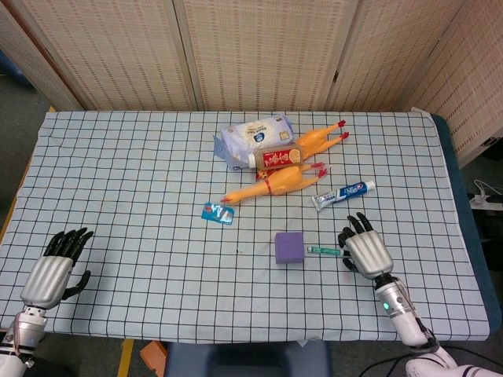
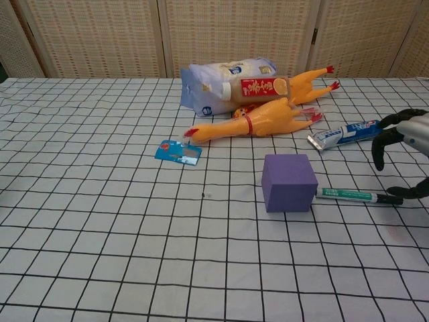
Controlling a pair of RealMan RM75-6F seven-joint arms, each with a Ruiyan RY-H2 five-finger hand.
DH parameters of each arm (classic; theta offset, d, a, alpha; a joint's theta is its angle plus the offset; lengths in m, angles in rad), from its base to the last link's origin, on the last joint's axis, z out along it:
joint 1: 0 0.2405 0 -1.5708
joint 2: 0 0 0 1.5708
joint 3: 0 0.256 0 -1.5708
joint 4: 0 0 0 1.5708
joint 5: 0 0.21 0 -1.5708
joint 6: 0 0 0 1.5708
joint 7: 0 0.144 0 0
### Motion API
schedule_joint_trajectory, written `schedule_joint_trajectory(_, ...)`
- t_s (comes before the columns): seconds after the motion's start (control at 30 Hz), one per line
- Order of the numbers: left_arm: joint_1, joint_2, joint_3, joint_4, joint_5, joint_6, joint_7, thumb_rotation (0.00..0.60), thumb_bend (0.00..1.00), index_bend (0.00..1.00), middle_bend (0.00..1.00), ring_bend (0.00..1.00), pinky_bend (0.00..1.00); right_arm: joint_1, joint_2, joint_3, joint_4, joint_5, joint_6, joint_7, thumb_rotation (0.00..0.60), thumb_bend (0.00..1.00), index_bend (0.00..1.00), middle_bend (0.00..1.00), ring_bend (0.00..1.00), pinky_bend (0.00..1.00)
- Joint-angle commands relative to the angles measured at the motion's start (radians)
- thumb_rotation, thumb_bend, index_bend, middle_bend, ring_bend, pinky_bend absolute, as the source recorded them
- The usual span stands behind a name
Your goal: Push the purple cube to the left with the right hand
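My right hand [image 1: 365,251]: fingers apart and lightly curled, holding nothing, hovering over the black-capped end of the green-and-white marker pen [image 2: 348,195]; contact with it cannot be told.

Purple foam cube [image 2: 288,182]: on the table [image 1: 141,173], just to the left of my right hand, the pen lying between them with its near end just beside the cube.

Blue-and-white toothpaste tube [image 1: 343,194]: just beyond my right hand.

My left hand [image 1: 53,270]: fingers apart, empty, at the table's near left corner, well apart from everything.
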Motion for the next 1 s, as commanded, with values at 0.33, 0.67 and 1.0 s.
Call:
schedule_joint_trajectory(0.33, -0.007, 0.026, 0.008, 0.011, 0.023, -0.008, -0.088, 0.6, 0.45, 0.0, 0.0, 0.0, 0.04, 0.064, -0.127, 0.04, 0.035, 0.206, -0.043, -0.218, 0.6, 0.15, 0.52, 0.4, 0.11, 0.1)
schedule_joint_trajectory(0.67, -0.012, 0.037, 0.014, 0.019, 0.043, -0.009, -0.155, 0.6, 0.46, 0.0, 0.0, 0.0, 0.04, 0.101, -0.189, 0.033, 0.074, 0.276, -0.054, -0.279, 0.6, 0.18, 0.46, 0.4, 0.11, 0.1)
schedule_joint_trajectory(1.0, -0.009, 0.043, 0.011, 0.036, 0.048, 0.009, -0.188, 0.6, 0.46, 0.0, 0.0, 0.0, 0.04, 0.115, -0.201, 0.011, 0.068, 0.293, -0.039, -0.3, 0.6, 0.21, 0.46, 0.4, 0.11, 0.1)
